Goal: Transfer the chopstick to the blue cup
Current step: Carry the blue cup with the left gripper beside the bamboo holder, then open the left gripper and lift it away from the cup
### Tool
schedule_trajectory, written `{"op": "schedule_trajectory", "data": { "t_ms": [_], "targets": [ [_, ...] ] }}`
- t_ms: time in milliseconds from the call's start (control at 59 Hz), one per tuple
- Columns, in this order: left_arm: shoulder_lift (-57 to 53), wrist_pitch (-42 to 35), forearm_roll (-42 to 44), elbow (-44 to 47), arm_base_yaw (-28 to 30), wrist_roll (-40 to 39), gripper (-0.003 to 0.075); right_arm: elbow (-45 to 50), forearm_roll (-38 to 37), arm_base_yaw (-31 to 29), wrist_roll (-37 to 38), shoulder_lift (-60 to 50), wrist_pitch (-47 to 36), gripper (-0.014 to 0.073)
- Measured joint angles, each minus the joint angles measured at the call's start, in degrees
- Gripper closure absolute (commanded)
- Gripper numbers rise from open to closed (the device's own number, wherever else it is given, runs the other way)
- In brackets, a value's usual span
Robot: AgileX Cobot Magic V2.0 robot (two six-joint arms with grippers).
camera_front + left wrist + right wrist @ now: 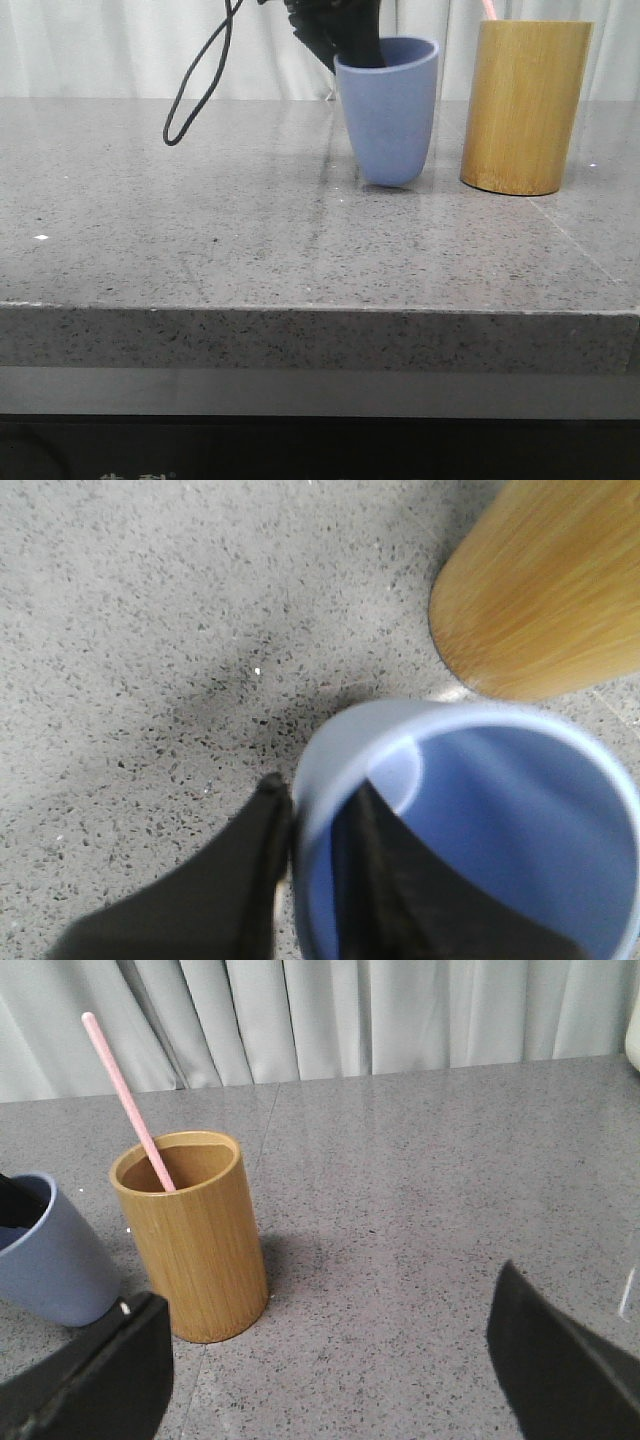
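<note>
The blue cup [388,110] sits tilted on the table, just left of the bamboo cylinder [524,105]. My left gripper [312,805] is shut on the cup's rim, one finger inside and one outside; the cup fills the lower right of the left wrist view [500,820]. A pink chopstick [128,1100] stands slanted in the bamboo cylinder [195,1240]; only its tip [489,8] shows in the front view. The cup also shows at the edge of the right wrist view [45,1255]. My right gripper [330,1345] is open and empty, above the table beside the cylinder.
A black cable [200,75] loops down from the left arm over the far table. The grey speckled table [250,230] ends in a front edge close to the camera. White curtains [320,1010] hang behind the table.
</note>
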Motion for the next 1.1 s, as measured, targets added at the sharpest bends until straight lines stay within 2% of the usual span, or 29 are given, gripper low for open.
{"op": "schedule_trajectory", "data": {
  "t_ms": [85, 153, 305, 525, 627, 864, 1102],
  "targets": [
    [0.0, 0.0, 0.0, -0.1, 0.0, -0.1, 0.0389, 0.0, 0.0, 0.0, 0.0, 0.0, 0.0, -0.005],
    [0.0, 0.0, 0.0, -0.2, 0.0, -0.9, 0.0367, 0.0, 0.0, 0.0, 0.0, 0.0, 0.0, -0.005],
    [-2.1, 0.0, 0.0, -0.2, 0.0, -2.5, 0.0365, 0.0, 0.0, 0.0, 0.0, 0.0, 0.0, -0.005],
    [-10.5, 0.0, -0.2, 2.0, 0.9, -3.8, 0.0371, 0.0, 0.0, 0.0, 0.0, 0.0, 0.1, -0.005],
    [-14.4, 0.0, 0.4, 5.8, 2.1, -4.2, 0.0433, 0.0, 0.0, 0.0, 0.0, 0.0, 0.1, -0.005],
    [-25.6, 0.0, 3.9, 21.7, 8.8, -4.3, 0.0734, 0.0, 0.0, 0.0, 0.0, 0.0, 0.1, -0.005],
    [-36.6, -0.6, 3.4, 39.1, 20.7, -4.3, 0.0739, 0.0, 0.0, 0.0, 0.0, 0.0, 0.1, -0.005]
  ]
}}
